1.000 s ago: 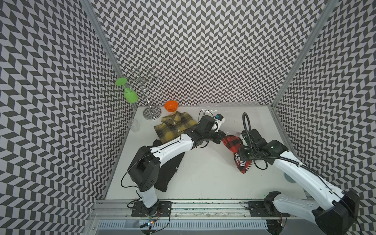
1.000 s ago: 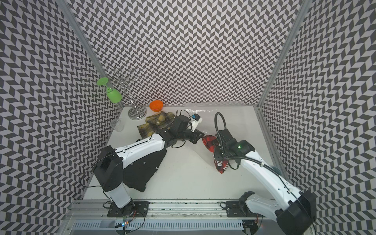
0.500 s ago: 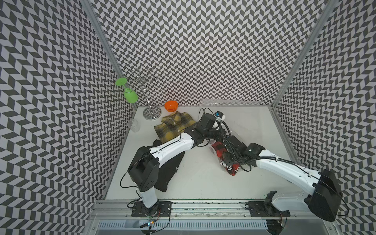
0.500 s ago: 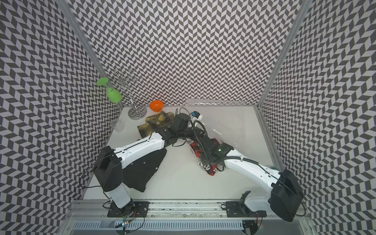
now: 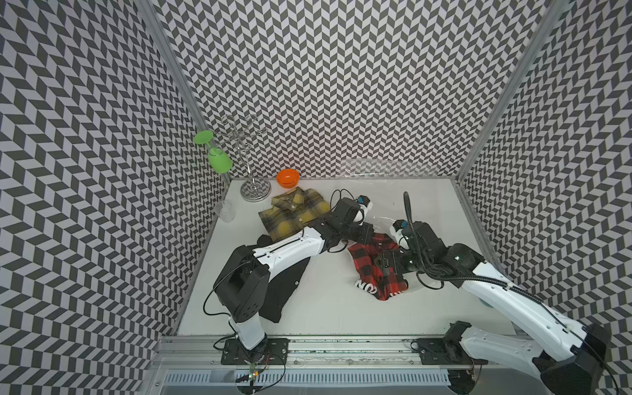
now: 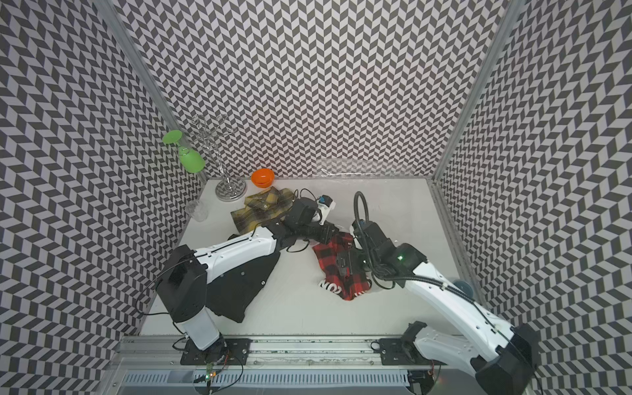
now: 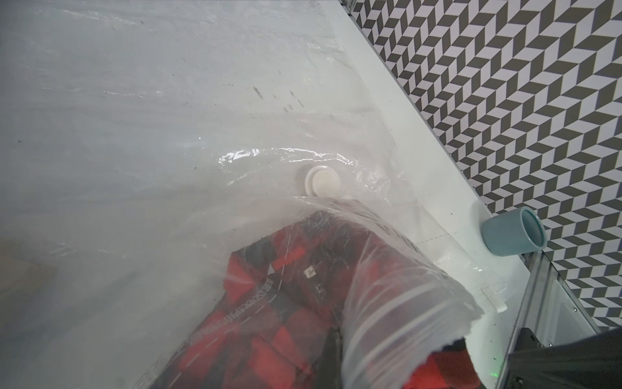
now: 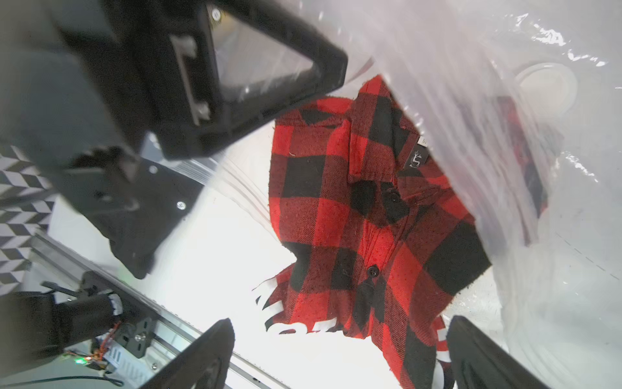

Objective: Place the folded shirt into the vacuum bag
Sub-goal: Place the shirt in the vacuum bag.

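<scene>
My right fingers (image 8: 208, 353) are spread wide above the red checked shirt (image 5: 372, 270), holding nothing. My left fingers (image 5: 364, 232) are pressed together, pinching up the top lip of the vacuum bag (image 7: 168, 134). The shirt lies on the desk, collar end under that lip, tail end sticking out. A bad push could bunch it up or drag the slippery bag. The left wrist view shows the round white valve (image 7: 322, 181); the top views hardly show the bag.
</scene>
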Motion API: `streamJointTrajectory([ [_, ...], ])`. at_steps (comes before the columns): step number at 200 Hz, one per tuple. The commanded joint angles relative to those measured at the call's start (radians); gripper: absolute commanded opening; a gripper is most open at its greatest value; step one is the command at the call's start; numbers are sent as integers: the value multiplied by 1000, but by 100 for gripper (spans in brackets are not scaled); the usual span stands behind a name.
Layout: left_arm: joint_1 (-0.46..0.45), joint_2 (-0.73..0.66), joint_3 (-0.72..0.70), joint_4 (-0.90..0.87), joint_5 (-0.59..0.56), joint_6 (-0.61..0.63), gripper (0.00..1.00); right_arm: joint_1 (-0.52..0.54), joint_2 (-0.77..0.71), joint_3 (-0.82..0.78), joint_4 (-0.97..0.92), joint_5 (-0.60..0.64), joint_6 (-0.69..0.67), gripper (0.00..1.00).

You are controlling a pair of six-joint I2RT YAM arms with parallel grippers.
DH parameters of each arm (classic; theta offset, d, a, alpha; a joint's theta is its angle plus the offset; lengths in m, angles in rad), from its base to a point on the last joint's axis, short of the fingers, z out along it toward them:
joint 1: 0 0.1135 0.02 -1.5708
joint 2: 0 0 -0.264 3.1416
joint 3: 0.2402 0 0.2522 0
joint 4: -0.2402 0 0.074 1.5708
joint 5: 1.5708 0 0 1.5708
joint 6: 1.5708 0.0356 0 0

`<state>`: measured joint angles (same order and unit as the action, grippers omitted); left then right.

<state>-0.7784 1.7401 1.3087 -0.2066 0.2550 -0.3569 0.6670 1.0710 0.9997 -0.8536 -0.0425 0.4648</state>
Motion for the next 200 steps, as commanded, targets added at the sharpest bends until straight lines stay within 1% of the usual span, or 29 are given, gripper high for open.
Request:
streamJointTrajectory([
  [1, -4, -34, -18, 24, 4, 0, 0, -10, -45, -18, -37, -64, 154, 91],
  [13, -9, -30, -19, 30, 11, -3, 0, -10, -86, -84, 51, -177, 242, 80],
  [24, -15, -27, -17, 32, 12, -3, 0, -10, -124, -199, 167, -265, 338, 67],
  [35, -17, -26, -17, 33, 13, -7, 0, -10, -158, -301, 286, -316, 418, 54],
  [41, -16, -24, -18, 35, 13, -7, 0, -10, -168, -343, 338, -327, 449, 49],
  [50, -17, -24, -21, 36, 13, -7, 0, -10, -168, -388, 396, -316, 476, 43],
  [61, -18, -28, -25, 36, 14, -7, 0, -10, -153, -435, 433, -258, 509, 36],
  [73, -18, -35, -33, 38, 17, -6, 0, -25, -131, -483, 468, -191, 524, 32],
  [88, -18, -42, -44, 37, 25, -4, 0, -92, -105, -531, 502, -157, 505, 28],
  [104, -20, -48, -58, 37, 26, -6, 0, -184, -86, -562, 517, -136, 476, 28],
  [116, -22, -50, -69, 42, 32, -14, 0, -231, -80, -571, 513, -126, 456, 30],
  [124, -23, -51, -75, 51, 36, -24, 0, -252, -79, -568, 502, -147, 446, 31],
  [132, -27, -49, -82, 60, 41, -32, 0, -260, -80, -554, 479, -204, 427, 34],
  [145, -35, -42, -86, 74, 43, -33, 0, -251, -97, -552, 446, -286, 453, 45],
  [152, -39, -37, -87, 79, 43, -65, 0, -251, -120, -563, 430, -319, 480, 51],
  [173, -50, -22, -76, 90, 47, -78, 0, -248, -250, -584, 348, -344, 549, 67],
  [186, -58, -15, -66, 92, 47, -79, 0, -248, -320, -588, 287, -342, 585, 73],
  [200, -63, -8, -55, 92, 47, -82, 0, -247, -371, -608, 248, -349, 614, 77],
])
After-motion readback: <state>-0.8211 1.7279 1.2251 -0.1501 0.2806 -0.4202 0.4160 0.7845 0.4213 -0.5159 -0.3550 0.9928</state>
